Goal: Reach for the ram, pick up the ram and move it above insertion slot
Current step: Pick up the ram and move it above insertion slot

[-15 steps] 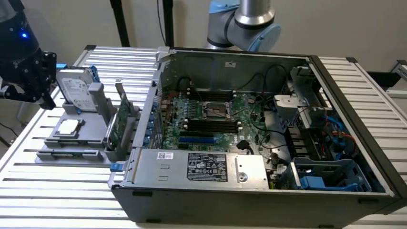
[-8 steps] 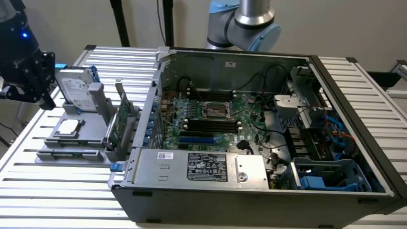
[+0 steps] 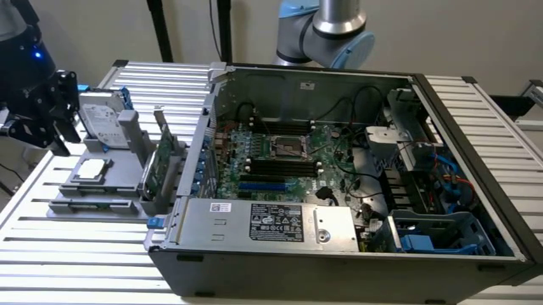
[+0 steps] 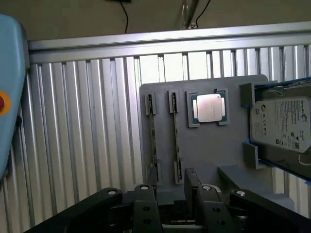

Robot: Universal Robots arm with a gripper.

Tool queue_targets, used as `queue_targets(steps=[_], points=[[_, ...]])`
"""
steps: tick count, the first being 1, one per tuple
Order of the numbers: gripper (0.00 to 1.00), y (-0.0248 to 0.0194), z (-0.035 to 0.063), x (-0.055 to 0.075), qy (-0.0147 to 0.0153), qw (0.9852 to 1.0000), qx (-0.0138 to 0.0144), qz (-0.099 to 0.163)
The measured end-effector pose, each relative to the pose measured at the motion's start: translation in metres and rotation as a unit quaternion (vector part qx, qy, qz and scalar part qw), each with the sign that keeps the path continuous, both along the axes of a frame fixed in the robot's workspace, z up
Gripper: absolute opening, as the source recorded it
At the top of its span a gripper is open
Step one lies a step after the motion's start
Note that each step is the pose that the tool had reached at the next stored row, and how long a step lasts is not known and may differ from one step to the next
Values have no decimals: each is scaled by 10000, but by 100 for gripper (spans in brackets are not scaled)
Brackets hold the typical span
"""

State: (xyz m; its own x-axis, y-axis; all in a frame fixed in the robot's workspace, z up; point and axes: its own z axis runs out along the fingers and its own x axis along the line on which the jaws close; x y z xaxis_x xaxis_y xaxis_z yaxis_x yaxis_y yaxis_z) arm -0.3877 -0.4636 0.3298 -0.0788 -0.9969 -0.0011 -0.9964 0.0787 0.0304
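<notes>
— While the gripper [image 4: 171, 196] is hovering at the exterior view's left, is it clutching anything?
— No, its fingers are standing apart, empty. The ram [image 4: 175, 141] is sitting on edge in the gray tray [image 4: 214, 150] beneath; the open computer case [image 3: 339, 273] is lying rightward.

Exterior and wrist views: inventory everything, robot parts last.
ram sticks: 2, green, edge-on in tray slots
CPU: 1, silver, tray pocket beside them
hard drive: 1, silver, blue rails, tray end
expansion card: 1, green, upright in tray holder beside case
tray: 1, grey, on table
computer case: 1, dark, open, on table
table: 1, silver slats
robot arm: 1, grey-blue, behind case
gripper: 1, black, open, over tray near ram sticks
</notes>
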Motion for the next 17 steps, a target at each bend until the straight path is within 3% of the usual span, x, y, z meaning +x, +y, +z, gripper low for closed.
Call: queue_targets(steps=[7,12,17], points=[[36,-18,-127,0,0,10000,0,0],[36,-64,-217,0,1,10000,0,45],[36,-80,-309,0,0,9995,0,303]])
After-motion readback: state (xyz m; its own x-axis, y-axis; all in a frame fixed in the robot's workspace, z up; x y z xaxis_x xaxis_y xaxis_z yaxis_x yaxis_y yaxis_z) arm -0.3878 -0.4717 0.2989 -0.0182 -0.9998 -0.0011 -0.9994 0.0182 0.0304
